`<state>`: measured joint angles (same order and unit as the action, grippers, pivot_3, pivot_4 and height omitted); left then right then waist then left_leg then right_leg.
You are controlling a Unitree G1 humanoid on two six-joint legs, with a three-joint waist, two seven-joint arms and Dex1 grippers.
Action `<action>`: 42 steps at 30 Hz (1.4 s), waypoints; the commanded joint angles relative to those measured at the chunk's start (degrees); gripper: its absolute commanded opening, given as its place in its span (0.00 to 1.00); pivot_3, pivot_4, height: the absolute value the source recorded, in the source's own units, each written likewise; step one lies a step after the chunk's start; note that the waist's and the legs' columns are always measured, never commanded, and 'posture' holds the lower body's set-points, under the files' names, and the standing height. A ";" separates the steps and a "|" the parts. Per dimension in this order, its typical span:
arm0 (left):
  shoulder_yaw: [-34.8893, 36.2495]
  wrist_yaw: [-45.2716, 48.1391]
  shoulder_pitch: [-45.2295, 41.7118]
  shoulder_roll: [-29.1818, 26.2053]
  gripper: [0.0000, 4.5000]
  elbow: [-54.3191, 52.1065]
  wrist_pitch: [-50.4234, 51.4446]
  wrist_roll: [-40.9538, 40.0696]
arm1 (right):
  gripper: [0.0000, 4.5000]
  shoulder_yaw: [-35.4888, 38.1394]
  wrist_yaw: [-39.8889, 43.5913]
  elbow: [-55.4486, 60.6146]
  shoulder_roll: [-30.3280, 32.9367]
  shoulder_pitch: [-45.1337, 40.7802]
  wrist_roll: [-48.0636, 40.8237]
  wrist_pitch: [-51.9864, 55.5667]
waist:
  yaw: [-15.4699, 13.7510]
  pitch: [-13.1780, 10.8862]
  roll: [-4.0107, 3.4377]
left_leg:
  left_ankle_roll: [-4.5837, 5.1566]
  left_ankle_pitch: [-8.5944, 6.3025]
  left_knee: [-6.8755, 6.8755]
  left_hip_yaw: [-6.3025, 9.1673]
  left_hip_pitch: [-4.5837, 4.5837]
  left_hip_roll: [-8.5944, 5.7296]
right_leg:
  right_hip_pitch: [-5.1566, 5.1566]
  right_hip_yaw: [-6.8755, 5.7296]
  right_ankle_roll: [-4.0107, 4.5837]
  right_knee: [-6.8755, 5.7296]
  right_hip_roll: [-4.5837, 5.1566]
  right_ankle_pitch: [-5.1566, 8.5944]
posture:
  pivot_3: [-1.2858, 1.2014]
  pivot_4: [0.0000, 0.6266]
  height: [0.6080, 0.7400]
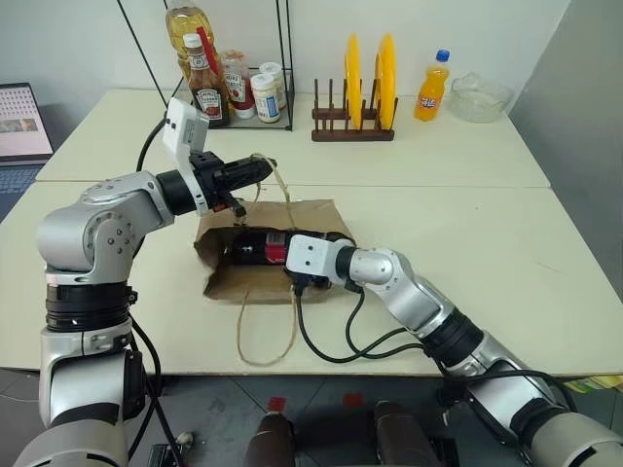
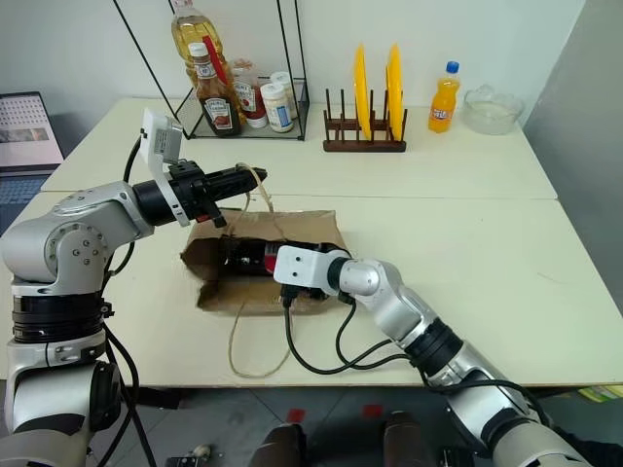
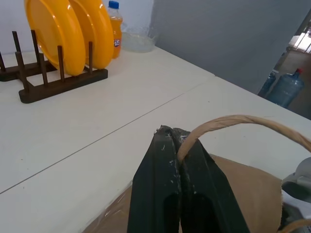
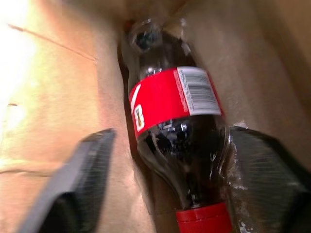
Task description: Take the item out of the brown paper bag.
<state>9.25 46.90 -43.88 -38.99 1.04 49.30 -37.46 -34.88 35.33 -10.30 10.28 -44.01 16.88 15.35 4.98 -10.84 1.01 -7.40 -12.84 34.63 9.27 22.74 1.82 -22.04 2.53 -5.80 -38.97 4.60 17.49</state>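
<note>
The brown paper bag (image 1: pixel 310 214) lies on its side on the table, mouth toward me. My left gripper (image 3: pixel 171 132) is shut on the bag's upper cord handle (image 3: pixel 243 121) and holds it lifted above the bag, which keeps the mouth open. The item (image 4: pixel 180 131) is a dark cola bottle with a red label and red cap, lying inside the bag (image 4: pixel 58 97). It also shows through the mouth from the head views (image 1: pixel 255 245). My right gripper (image 4: pixel 170 133) reaches into the bag, open, one finger on each side of the bottle.
The bag's other cord handle (image 1: pixel 268 331) lies on the table near the front edge. At the back stand a wooden plate rack with yellow plates (image 1: pixel 355 97), an orange soda bottle (image 1: pixel 432 88), a glass bowl (image 1: pixel 479 95) and a wire rack of sauce bottles (image 1: pixel 224 88). A laptop (image 1: pixel 21 126) sits far left.
</note>
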 commanded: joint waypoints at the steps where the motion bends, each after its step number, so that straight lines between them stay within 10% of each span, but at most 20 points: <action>1: 0.49 0.17 -1.93 -0.01 0.00 -0.59 -1.31 0.12 | 0.99 0.50 0.68 -3.65 -1.40 -3.49 1.38 -0.40 | 0.00 0.00 0.00 | 0.00 0.00 0.00 0.00 0.00 0.00 | 0.00 0.00 0.00 0.00 0.00 0.00 | 0.52 0.24 1.00; 13: 0.85 -0.44 -1.34 0.45 0.00 -1.54 -1.22 0.05 | 0.99 1.19 -2.05 -22.97 -5.02 -11.80 4.12 -8.07 | 0.17 0.00 0.00 | -0.01 0.01 0.00 0.00 -0.02 0.00 | 0.00 0.00 0.00 -0.02 0.00 0.00 | 0.52 0.24 1.00; 19: 0.85 -0.63 -1.24 0.50 0.00 -1.45 -1.53 0.30 | 0.70 2.02 -0.62 -22.25 -3.63 -11.43 3.98 -9.77 | 0.09 0.00 0.00 | -0.01 0.01 0.01 0.01 0.00 0.00 | 0.01 -0.01 0.00 -0.01 0.00 -0.01 | 0.52 0.24 1.00; 42: -1.53 -1.08 -3.63 1.75 0.00 5.63 -7.80 6.74 | 0.70 15.37 20.34 17.94 9.06 5.08 -18.50 -3.90 | -0.24 -0.01 0.00 | -0.02 0.01 0.04 0.01 0.18 0.00 | -0.10 -0.02 0.00 0.05 0.00 0.00 | 0.52 0.24 1.00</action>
<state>7.50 45.66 -45.85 -37.25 6.81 43.16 -31.31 -21.96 53.53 2.81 18.76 -38.87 1.89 13.16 4.74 -10.85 1.00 -7.41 -12.83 34.67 9.27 22.92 1.81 -22.13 2.50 -5.80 -38.92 4.60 17.49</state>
